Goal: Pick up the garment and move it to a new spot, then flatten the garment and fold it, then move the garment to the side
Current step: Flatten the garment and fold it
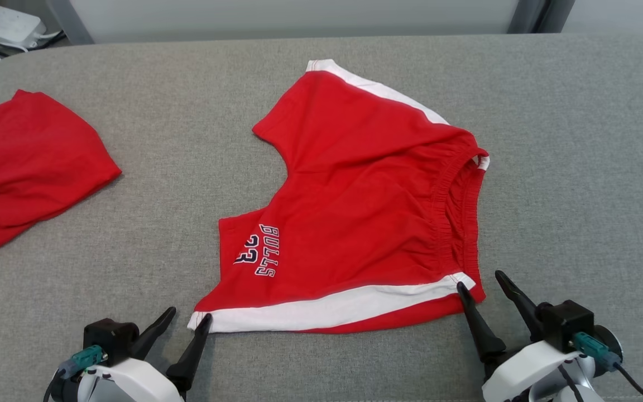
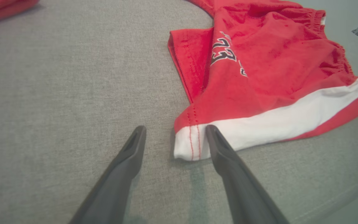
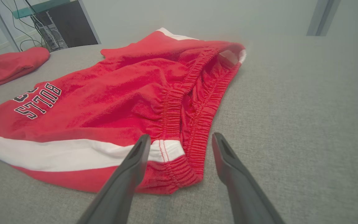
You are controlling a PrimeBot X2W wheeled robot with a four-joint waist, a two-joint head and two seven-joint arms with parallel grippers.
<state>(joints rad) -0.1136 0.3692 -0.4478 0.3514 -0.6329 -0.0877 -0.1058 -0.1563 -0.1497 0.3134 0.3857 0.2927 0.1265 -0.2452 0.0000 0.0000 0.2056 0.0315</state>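
The garment [image 1: 355,195] is a pair of red shorts with white side stripes and "BULLS 23" lettering, spread on the grey table [image 1: 578,167]. Its elastic waistband faces right and its leg hems face left. My left gripper [image 1: 189,315] is open at the near left hem corner, and in the left wrist view that white corner [image 2: 186,146] lies between the fingers of the left gripper [image 2: 176,132]. My right gripper [image 1: 480,278] is open at the near waistband corner. In the right wrist view the right gripper [image 3: 180,140] straddles that white and red corner [image 3: 172,152]. Neither holds cloth.
A second red garment [image 1: 25,167] lies bunched at the table's left edge, also visible as a red garment [image 3: 11,65] in the right wrist view. Cables and a white power strip [image 1: 9,25] sit beyond the far left corner. Bare grey table stretches to the right of the shorts.
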